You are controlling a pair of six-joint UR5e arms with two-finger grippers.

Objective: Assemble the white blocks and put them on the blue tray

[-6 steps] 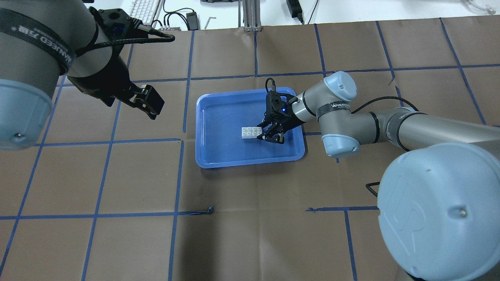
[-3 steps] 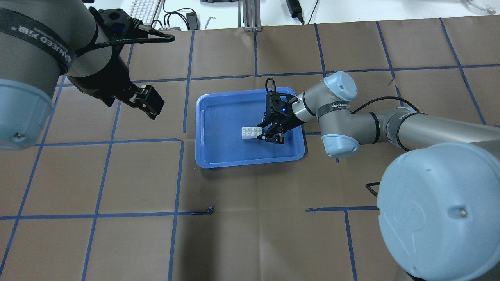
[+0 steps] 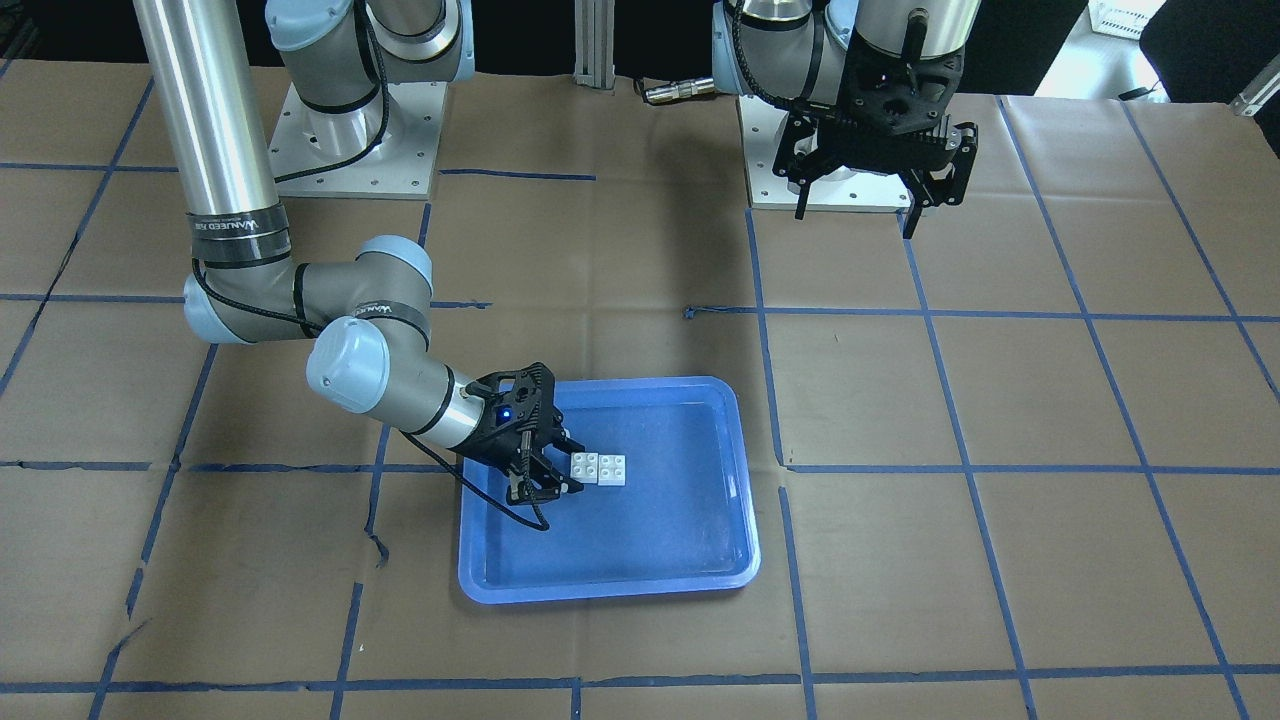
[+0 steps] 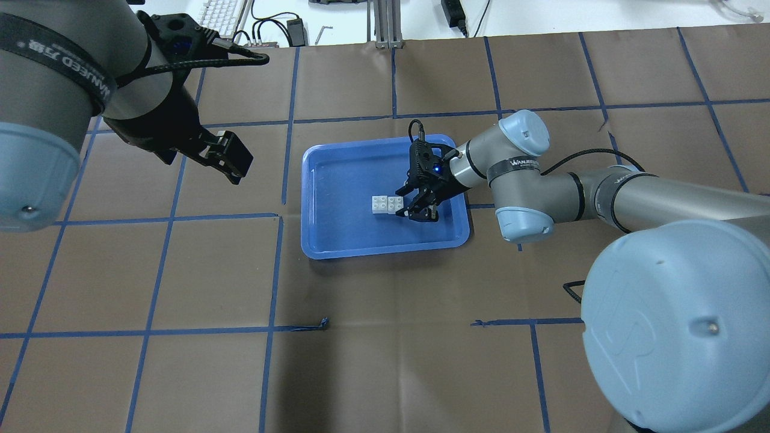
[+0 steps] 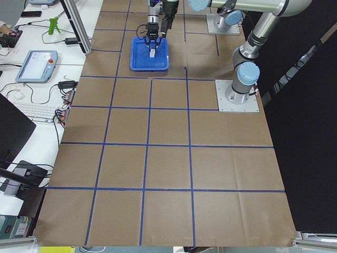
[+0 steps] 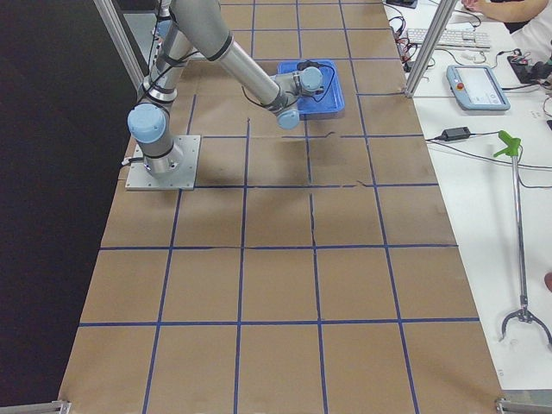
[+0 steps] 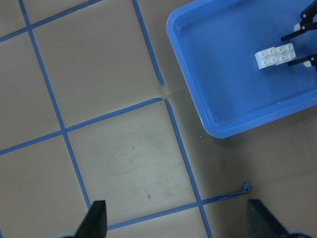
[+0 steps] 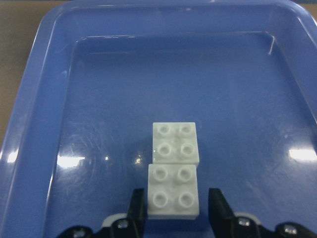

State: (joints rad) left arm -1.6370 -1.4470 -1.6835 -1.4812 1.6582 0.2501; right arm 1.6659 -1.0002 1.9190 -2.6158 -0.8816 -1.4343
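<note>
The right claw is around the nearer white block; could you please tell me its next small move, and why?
Probably draw the right claw straight back and up, clear of the white blocks. They already lie flat on the blue tray, side by side and touching, and the claw is open, with a gap between each finger and the nearer block.

From the robot's left end, the two small white studded plastic bricks [image 5: 151,52] are too small to tell apart. The left pincer [image 7: 176,202] is cut off by its wrist view's bottom edge, only its black fingertips [image 7: 97,218] showing.
</note>
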